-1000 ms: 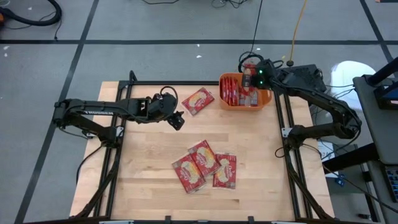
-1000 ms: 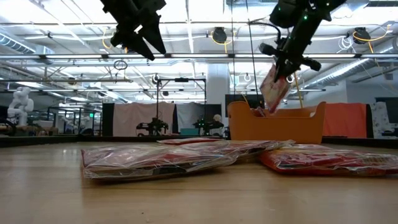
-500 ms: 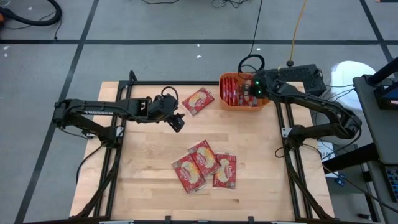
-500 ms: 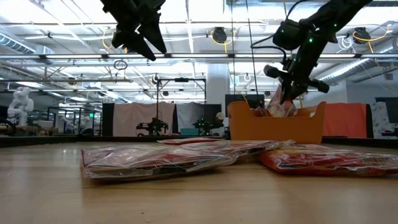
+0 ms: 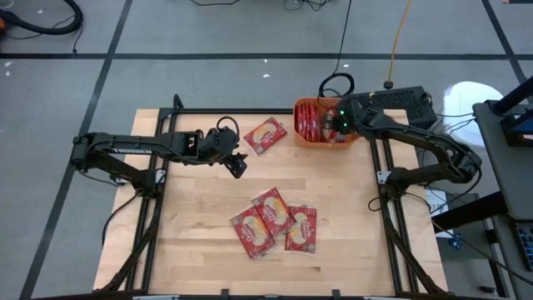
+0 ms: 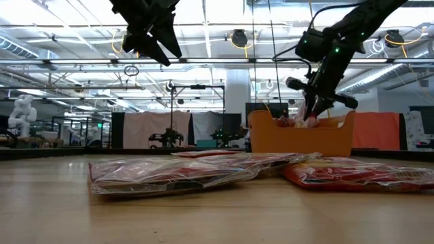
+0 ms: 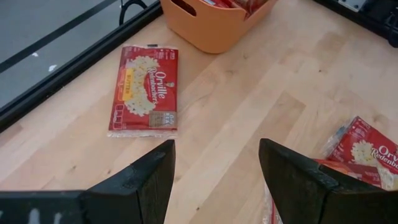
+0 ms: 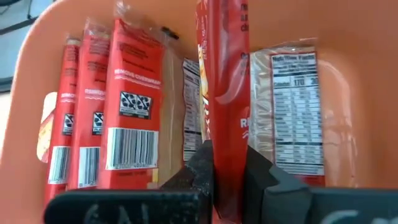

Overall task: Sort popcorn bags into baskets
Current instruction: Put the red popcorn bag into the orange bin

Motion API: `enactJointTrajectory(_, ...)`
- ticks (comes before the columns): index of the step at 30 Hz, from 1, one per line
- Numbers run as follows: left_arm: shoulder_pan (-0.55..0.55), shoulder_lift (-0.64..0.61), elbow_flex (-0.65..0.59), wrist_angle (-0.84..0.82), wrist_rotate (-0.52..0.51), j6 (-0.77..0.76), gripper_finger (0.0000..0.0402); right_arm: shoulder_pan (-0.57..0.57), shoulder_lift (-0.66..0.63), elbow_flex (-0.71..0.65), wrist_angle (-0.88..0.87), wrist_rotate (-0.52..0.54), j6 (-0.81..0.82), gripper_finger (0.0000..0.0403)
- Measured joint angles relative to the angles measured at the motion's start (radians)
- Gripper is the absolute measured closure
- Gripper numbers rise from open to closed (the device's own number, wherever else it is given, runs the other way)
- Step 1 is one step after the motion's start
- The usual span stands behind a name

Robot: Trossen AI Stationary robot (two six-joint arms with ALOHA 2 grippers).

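Right tool (image 8: 229, 171) grips a red bag (image 8: 225, 93) inside the orange tub (image 5: 310, 138); left tool (image 5: 236, 163) hangs wide above the table (image 5: 200, 217)

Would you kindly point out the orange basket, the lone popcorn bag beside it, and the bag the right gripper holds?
orange basket (image 7: 208, 34): left wrist view, on its outer wall.
lone popcorn bag (image 5: 266, 134): high view, on its middle.
held popcorn bag (image 8: 225, 81): right wrist view, on its red edge above the right gripper (image 8: 227, 169).
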Motion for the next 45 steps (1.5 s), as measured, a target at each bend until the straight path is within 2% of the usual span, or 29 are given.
enactJointTrajectory(11,0.000,0.000,0.000,0.001,0.000,-0.008,0.0167,0.012,0.115,0.147,-0.120,-0.007,-0.070,0.0378)
enactJointTrajectory(15,0.000,0.000,0.000,0.001,0.000,-0.026,0.0167,0.005,0.145,0.158,-0.134,-0.031,-0.072,0.0375)
enactJointTrajectory(18,0.000,0.000,0.000,0.001,-0.001,-0.027,0.0167,0.005,0.174,0.159,-0.133,-0.057,-0.052,0.0353)
enactJointTrajectory(23,0.000,0.000,0.000,0.001,-0.003,-0.018,0.0167,0.008,0.197,0.158,-0.120,-0.088,-0.006,0.0292)
enactJointTrajectory(30,0.000,0.000,0.000,0.001,-0.004,-0.025,0.0167,0.008,0.185,0.158,0.007,-0.090,-0.005,0.0229)
enactJointTrajectory(38,0.000,0.000,0.000,-0.004,-0.005,-0.025,0.0167,0.004,0.181,0.158,0.048,-0.118,-0.022,0.0209)
enactJointTrajectory(45,0.000,0.000,0.000,-0.006,-0.005,-0.021,0.0167,-0.022,0.106,0.157,0.111,-0.165,-0.125,0.0209)
